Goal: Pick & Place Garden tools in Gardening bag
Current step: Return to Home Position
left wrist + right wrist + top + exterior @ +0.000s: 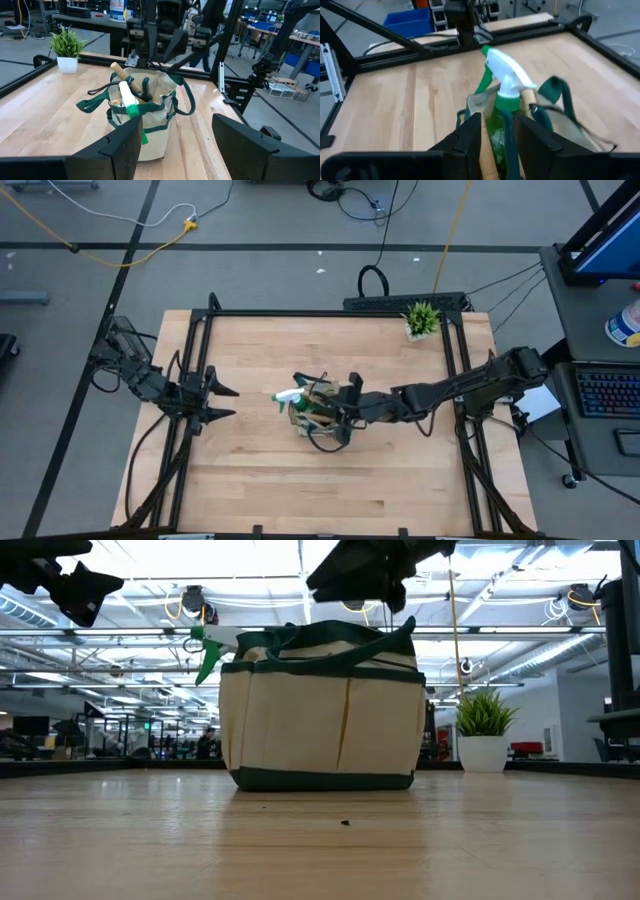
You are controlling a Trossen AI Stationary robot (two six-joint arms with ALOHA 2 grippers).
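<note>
Two dark arms are seen at one wooden table [300, 480]. One gardening bag [318, 420] is stood upright near the middle of the table, and its two dark green loop handles [182, 100] are draped over its rim.

One green spray bottle [288, 396] is lodged in the bag, with its white head and green trigger poking out over the rim on the side towards the left arm. One wooden handle [120, 70] is seen rising out of the bag beside the bottle. A second pale rounded end is glimpsed lower down, but which tool it belongs to cannot be told.

The right gripper [497, 119] is held above the bag, clear of its rim in the low view. Its fingers are parted by a narrow gap, and nothing is clamped between them. The left gripper [233, 403] is kept near the table's left edge, well apart from the bag, with its fingers spread wide and nothing held.

One small potted plant [422, 319] is stood at the far right corner.
</note>
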